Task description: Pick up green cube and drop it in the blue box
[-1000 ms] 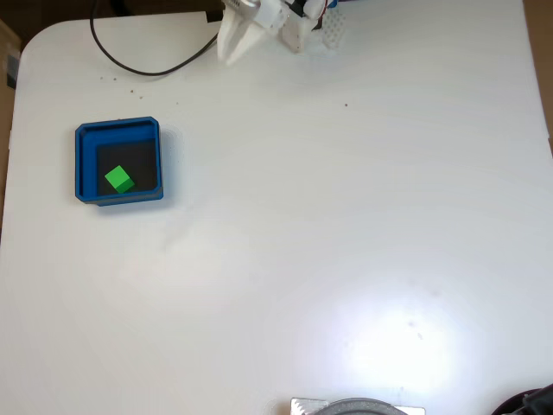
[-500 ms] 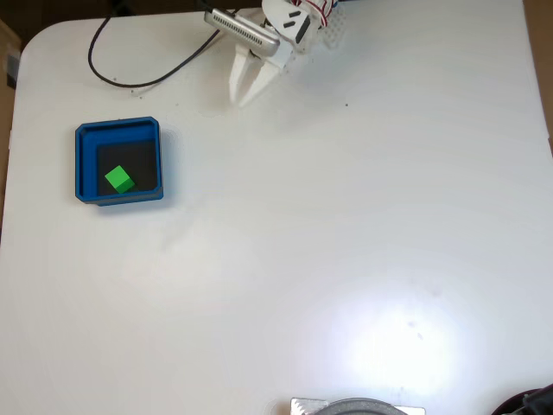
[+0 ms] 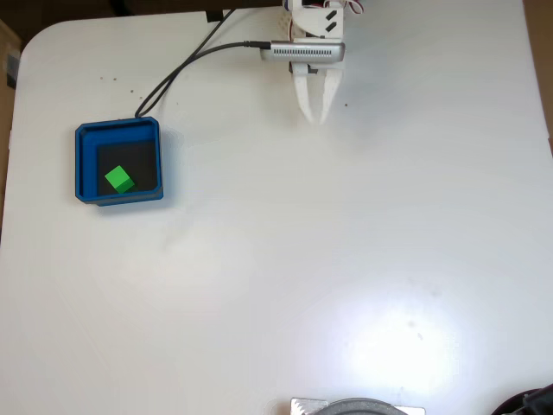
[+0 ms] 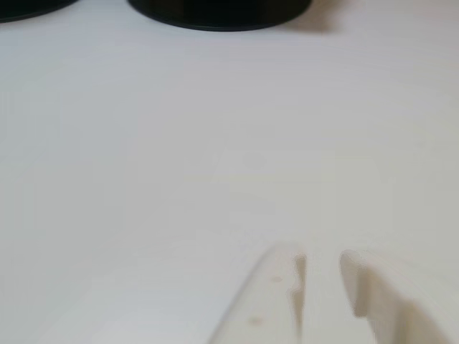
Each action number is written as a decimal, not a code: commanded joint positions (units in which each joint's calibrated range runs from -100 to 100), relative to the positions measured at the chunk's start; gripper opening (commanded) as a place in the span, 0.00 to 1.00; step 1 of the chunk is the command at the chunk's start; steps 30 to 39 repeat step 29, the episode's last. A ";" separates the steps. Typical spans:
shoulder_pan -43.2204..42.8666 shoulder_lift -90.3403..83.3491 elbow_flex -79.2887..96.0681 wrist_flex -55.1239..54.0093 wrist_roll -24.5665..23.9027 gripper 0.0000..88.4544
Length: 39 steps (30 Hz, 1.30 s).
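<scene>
the green cube (image 3: 119, 180) lies inside the blue box (image 3: 85, 164), on its dark floor, toward the lower left part of it, near the left wall. the box stands in the upper left part of the fixed view, on the white table (image 3: 302, 259). since the cube is already in the box and nothing holds it, i judge that the drop is done and the task is nearly or fully finished.

the gripper (image 3: 315, 116) is at the top of the fixed view, a little right of the middle, well apart from the box. its two white fingers point down in the picture and come close together at the tips, with a narrow gap between them; it holds nothing. in the other view the gripper (image 4: 320, 276) enters from the bottom edge, and the same small gap is seen between the fingertips (image 4: 353, 272), with only bare table in front of them. so the jaws are nearly closed and empty. i think the arm is placed so because it goes back toward its rest position after the release.

a black cable (image 3: 186, 65) runs from the arm to the left, down to the top edge of the box.

compared with one second ago, the gripper has swung from the left to the right along the top edge, and the cable has been pulled nearer to the box. the cube and box have not moved.
</scene>
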 commanded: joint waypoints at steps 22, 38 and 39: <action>-8.67 -0.58 0.45 -1.31 0.24 0.02; -8.67 -0.58 0.45 -1.31 0.20 0.02; -8.67 -0.58 0.45 -1.31 0.20 0.02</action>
